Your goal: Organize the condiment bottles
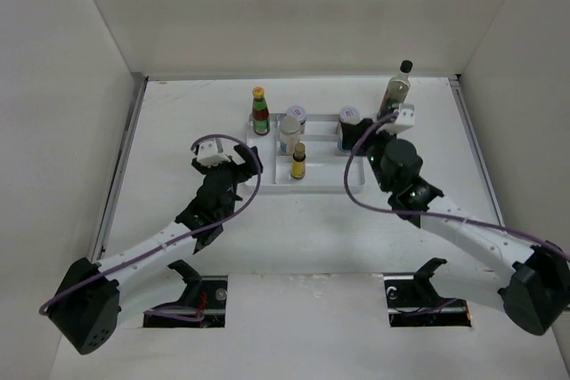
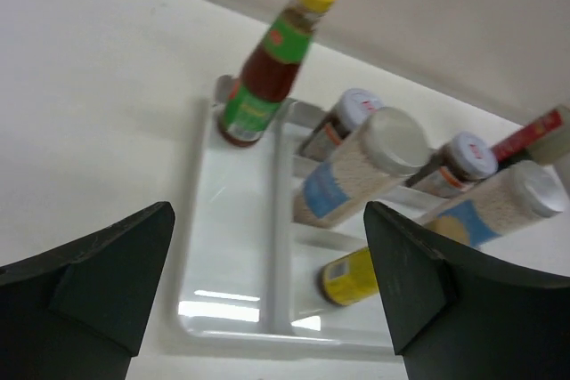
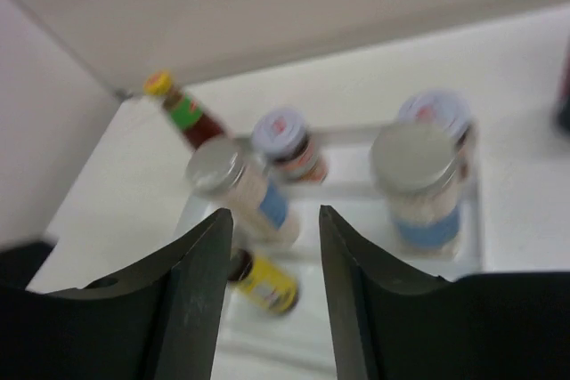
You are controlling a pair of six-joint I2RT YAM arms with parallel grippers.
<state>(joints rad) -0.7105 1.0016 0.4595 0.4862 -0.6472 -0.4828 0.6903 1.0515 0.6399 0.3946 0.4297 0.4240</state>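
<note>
All seven bottles stand upright, caps up. Six are in the tray [image 1: 321,175] near the far edge of the table [image 1: 294,238]: red sauce bottle [image 1: 259,111] far left, two jars [image 1: 295,116] behind, two shakers [image 2: 361,175] ahead of them, yellow bottle [image 1: 297,162] nearest. The dark bottle [image 1: 398,91] stands outside, by the far right corner. Both arms reach forward, held nearly level above the table. The left jaws are spread wide and the right jaws about half open, neither pinching anything. From above, the right arm [image 1: 472,233] hides one shaker. The right wrist view is blurred.
</note>
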